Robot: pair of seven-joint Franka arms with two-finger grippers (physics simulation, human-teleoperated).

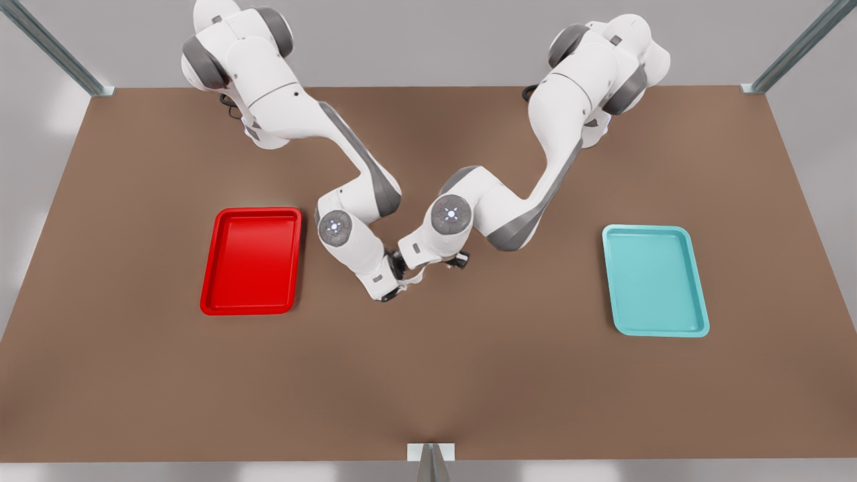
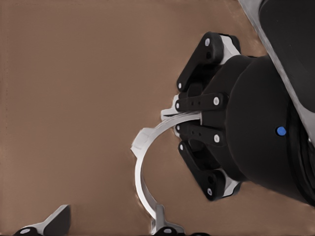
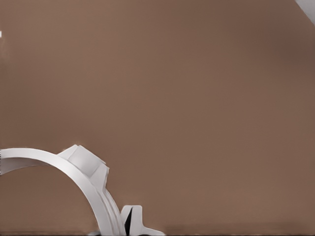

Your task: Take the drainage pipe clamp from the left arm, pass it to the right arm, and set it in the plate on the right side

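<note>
The drainage pipe clamp (image 2: 140, 167), a thin white half-ring with bent feet, hangs above the brown table between both grippers. My right gripper (image 2: 183, 118) is shut on one end of the strip. In the right wrist view the clamp (image 3: 74, 169) curves away from that gripper's fingertips (image 3: 134, 216). My left gripper (image 2: 106, 228) is open, its fingers wide apart, one of them beside the clamp's other foot. In the front view the right gripper (image 1: 392, 289) and the left gripper (image 1: 408, 268) meet at mid-table. The red plate (image 1: 251, 258) lies at the front view's left.
A teal tray (image 1: 655, 281) lies at the front view's right. The right arm reaches in from the front view's left, the left arm from its right, and their wrists nearly touch. Bare brown table (image 1: 428, 375) spreads in front of them.
</note>
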